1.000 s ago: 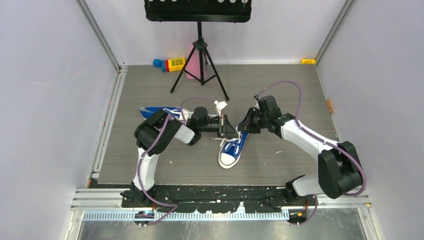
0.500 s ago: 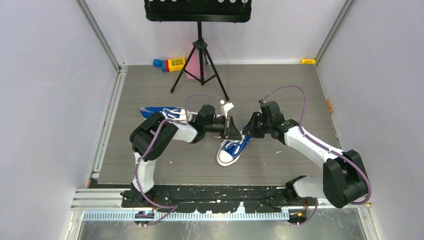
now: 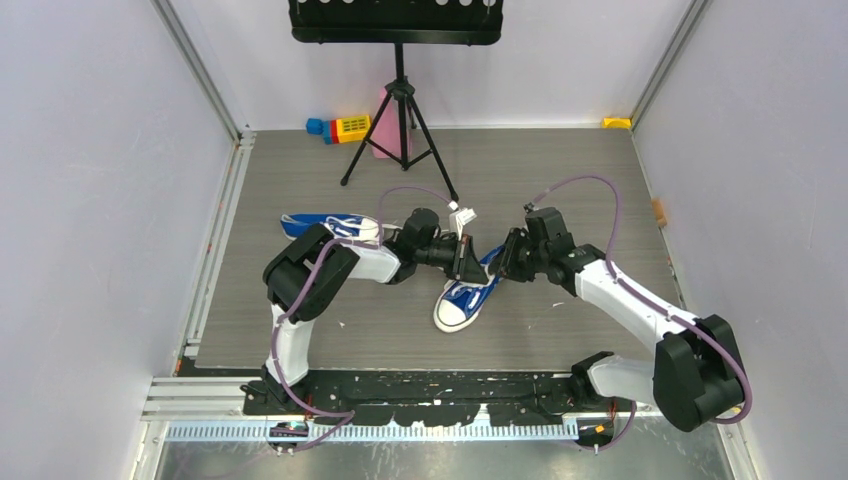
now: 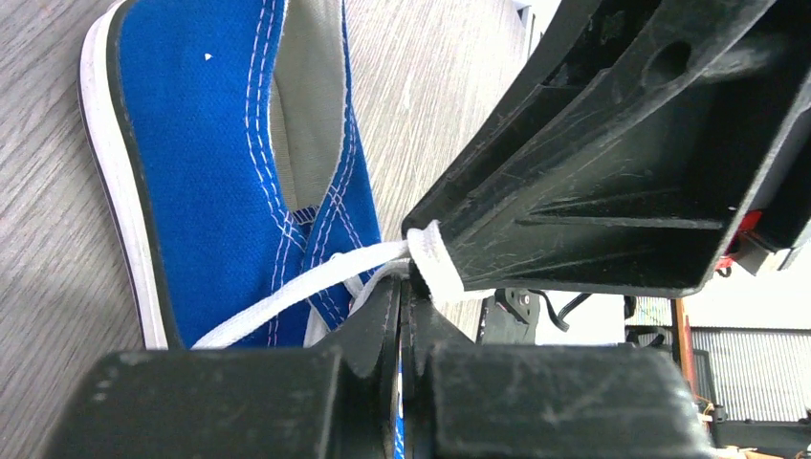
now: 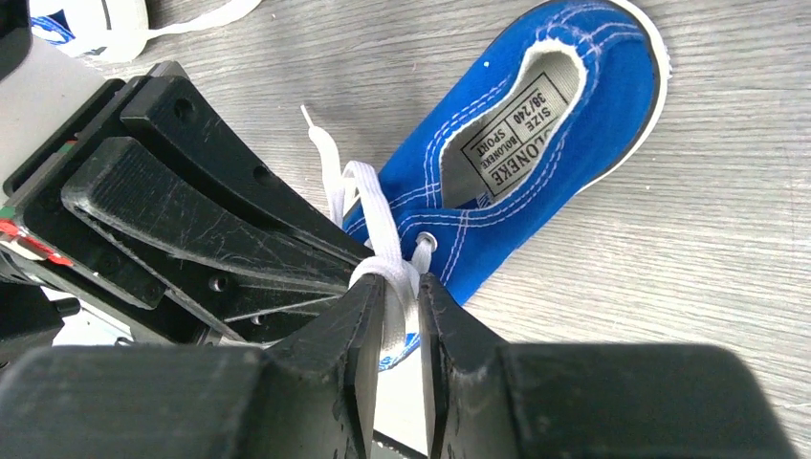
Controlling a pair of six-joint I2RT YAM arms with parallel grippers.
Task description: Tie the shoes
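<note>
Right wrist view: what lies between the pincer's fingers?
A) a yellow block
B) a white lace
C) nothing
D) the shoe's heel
B: a lace runs up between the parted fingers of the right pincer, beside the blue shoe.

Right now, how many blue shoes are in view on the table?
2. One shoe lies mid-table, toe toward the camera; the other shoe lies to its left, partly hidden behind the left arm.

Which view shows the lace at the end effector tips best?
Right wrist: the lace rises from the shoe in plain sight. Left wrist shows only a short stretch; top external hides it behind the arms.
</note>
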